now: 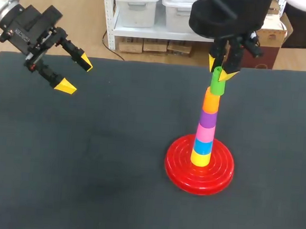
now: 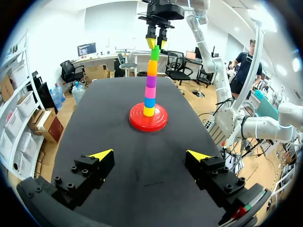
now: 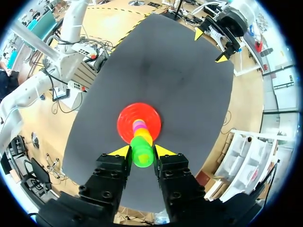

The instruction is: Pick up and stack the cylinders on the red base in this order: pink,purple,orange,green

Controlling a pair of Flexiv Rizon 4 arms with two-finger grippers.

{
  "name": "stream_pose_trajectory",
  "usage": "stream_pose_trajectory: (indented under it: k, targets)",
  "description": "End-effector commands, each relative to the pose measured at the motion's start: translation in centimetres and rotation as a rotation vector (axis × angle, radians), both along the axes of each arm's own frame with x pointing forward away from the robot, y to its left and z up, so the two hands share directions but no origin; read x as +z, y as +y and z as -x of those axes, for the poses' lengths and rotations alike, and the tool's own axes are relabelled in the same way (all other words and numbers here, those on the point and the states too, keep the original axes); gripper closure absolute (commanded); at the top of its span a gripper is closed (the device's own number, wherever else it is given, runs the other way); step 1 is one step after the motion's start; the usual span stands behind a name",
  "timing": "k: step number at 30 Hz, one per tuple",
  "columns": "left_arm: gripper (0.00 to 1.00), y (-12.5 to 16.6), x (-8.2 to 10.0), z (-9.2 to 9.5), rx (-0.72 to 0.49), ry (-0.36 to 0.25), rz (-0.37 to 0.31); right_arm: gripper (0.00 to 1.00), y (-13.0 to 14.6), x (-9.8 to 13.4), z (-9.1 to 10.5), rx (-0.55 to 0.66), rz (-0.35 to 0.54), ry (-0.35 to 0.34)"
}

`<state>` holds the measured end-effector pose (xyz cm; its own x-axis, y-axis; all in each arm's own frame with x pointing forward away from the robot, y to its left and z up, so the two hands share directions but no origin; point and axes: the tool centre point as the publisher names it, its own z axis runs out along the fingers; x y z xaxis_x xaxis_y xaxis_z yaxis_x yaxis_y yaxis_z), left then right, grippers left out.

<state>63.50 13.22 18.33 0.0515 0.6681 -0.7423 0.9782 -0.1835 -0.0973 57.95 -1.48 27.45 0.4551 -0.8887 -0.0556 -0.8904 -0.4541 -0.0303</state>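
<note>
A red base [image 1: 178, 167] on the dark table carries a tall stack: yellow, blue, pink, purple and orange cylinders [image 1: 211, 101], with a green cylinder [image 1: 217, 82] on top. My right gripper [image 1: 222, 67] hangs straight over the stack, shut on the green cylinder [image 3: 142, 151], its yellow tips on either side. From the left wrist the stack [image 2: 150, 90] rises from the base [image 2: 159, 122] far ahead, with the right gripper [image 2: 155, 43] at its top. My left gripper [image 1: 75, 74] hovers open and holds nothing at the table's far left; its fingers [image 2: 102, 154] frame bare mat.
The table's dark mat [image 1: 86, 157] spreads wide around the base, bare on the left and front. My left gripper [image 3: 212, 40] shows across the table in the right wrist view.
</note>
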Motion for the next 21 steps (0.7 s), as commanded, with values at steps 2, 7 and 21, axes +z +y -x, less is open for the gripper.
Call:
stream_pose_trajectory:
  k: [2, 7, 21]
  targets:
    - [0.0, 0.1, 0.0, -0.2, -0.004, 0.002, -0.001, 1.0, 0.4, -0.5, -0.8, 0.007, 0.001, 0.005]
    - [0.0, 0.1, 0.0, -0.2, -0.004, 0.002, -0.001, 1.0, 0.6, -0.3, -1.0, 0.009, -0.007, -0.003]
    - [0.0, 0.1, 0.0, -0.2, -0.004, 0.002, -0.001, 1.0, -0.4, 0.0, 0.5, 0.003, -0.005, 0.028]
